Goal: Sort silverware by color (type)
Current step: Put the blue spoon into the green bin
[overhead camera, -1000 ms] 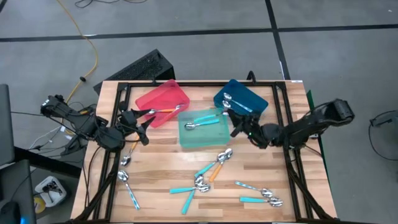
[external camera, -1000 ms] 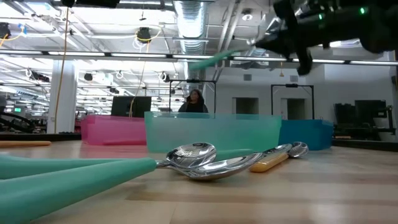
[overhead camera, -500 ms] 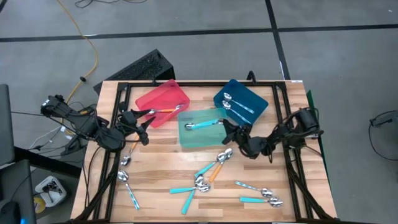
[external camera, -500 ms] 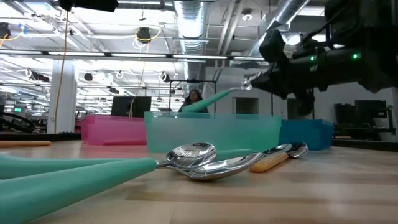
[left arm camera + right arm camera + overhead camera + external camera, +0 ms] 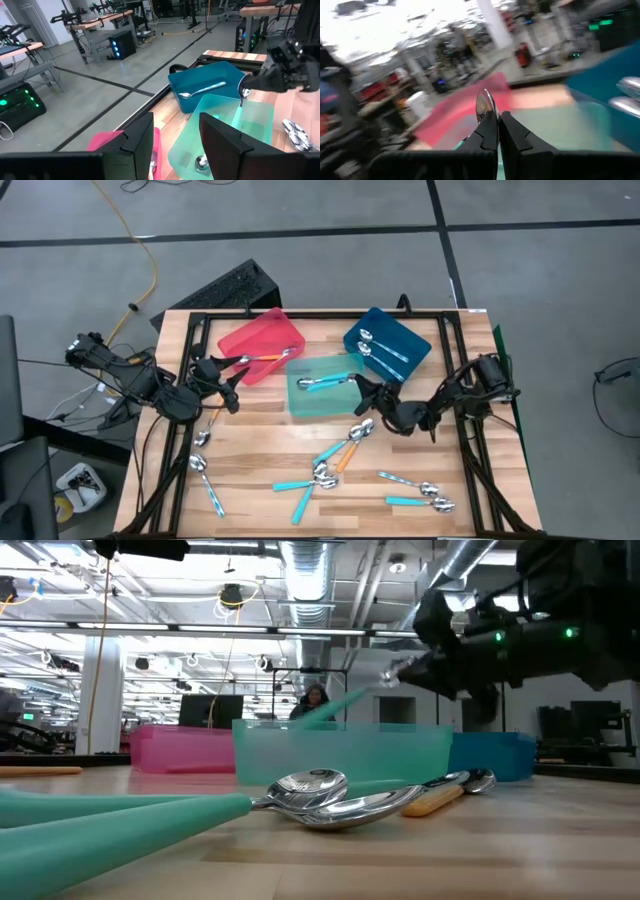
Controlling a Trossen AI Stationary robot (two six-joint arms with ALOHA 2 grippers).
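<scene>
My right gripper (image 5: 362, 387) (image 5: 400, 670) is shut on a teal-handled spoon (image 5: 345, 700) at the right end of the teal tray (image 5: 328, 402). The spoon's handle slants down behind the tray's front wall. Another teal spoon (image 5: 322, 383) lies flat in that tray. My left gripper (image 5: 238, 368) (image 5: 175, 130) hangs open beside the red tray (image 5: 258, 338), holding nothing. An orange-handled spoon (image 5: 266, 358) lies in that tray, just past its fingertips. Two pale-handled spoons (image 5: 382, 350) lie in the blue tray (image 5: 415, 338). My right gripper pinches the teal spoon between its two fingers (image 5: 489, 132), at the neck just below the bowl (image 5: 485, 107). The fingers come about level from the table's right. The bowl sticks out past the fingertips, and the handle (image 5: 330, 710) tilts down into the teal tray. Whether its end touches the tray's floor is hidden.
Loose spoons lie on the near half of the table: a cluster with teal and orange handles (image 5: 340, 452), two teal ones at the near right (image 5: 415, 492), and two at the near left (image 5: 205, 470). A black frame (image 5: 180, 410) edges the tabletop.
My right gripper has come down and toward the table's left, to the teal tray, still shut on the teal spoon. The spoon was lifted well above the tray; now its handle dips down inside it. Most of the move came early; lately it has hardly shifted.
</scene>
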